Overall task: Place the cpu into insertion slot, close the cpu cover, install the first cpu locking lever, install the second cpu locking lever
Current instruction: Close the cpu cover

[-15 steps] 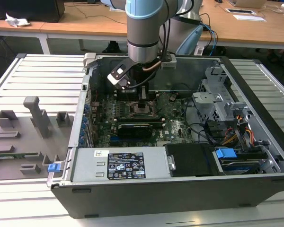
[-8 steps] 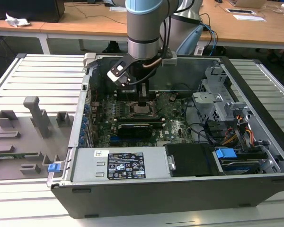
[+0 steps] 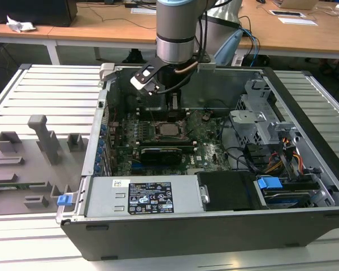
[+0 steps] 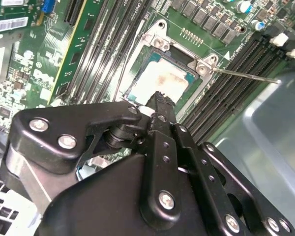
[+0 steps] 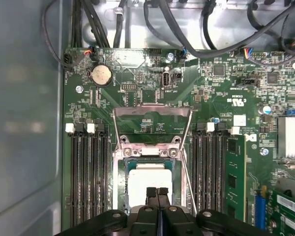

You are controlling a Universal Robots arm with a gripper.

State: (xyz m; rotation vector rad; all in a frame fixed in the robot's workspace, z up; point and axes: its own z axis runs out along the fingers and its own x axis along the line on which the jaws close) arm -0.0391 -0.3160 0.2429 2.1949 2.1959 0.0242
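The cpu point(image 5: 147, 178), a silvery square chip, lies flat in the insertion slot point(image 5: 122, 183) on the green motherboard; in the exterior view the cpu point(image 3: 169, 131) sits mid-case. The cpu cover point(image 5: 152, 108), a thin metal frame, stands tilted up off the socket, with board visible through its window. A thin locking lever point(image 4: 246, 75) juts out sideways from the socket corner, unlatched. My gripper point(image 5: 157, 191) hovers just over the cpu's near edge with its black fingertips point(image 4: 160, 100) pressed together and nothing between them. In the exterior view the gripper point(image 3: 173, 106) hangs inside the case above the socket.
Long black memory slots point(image 5: 87, 177) flank the socket on both sides. A black graphics card point(image 3: 161, 153) lies in front of the socket, a power supply point(image 3: 141, 197) along the case front, and a drive cage with cables point(image 3: 271, 141) at the exterior view's right. A grey fixture tray point(image 3: 28, 164) lies outside the case.
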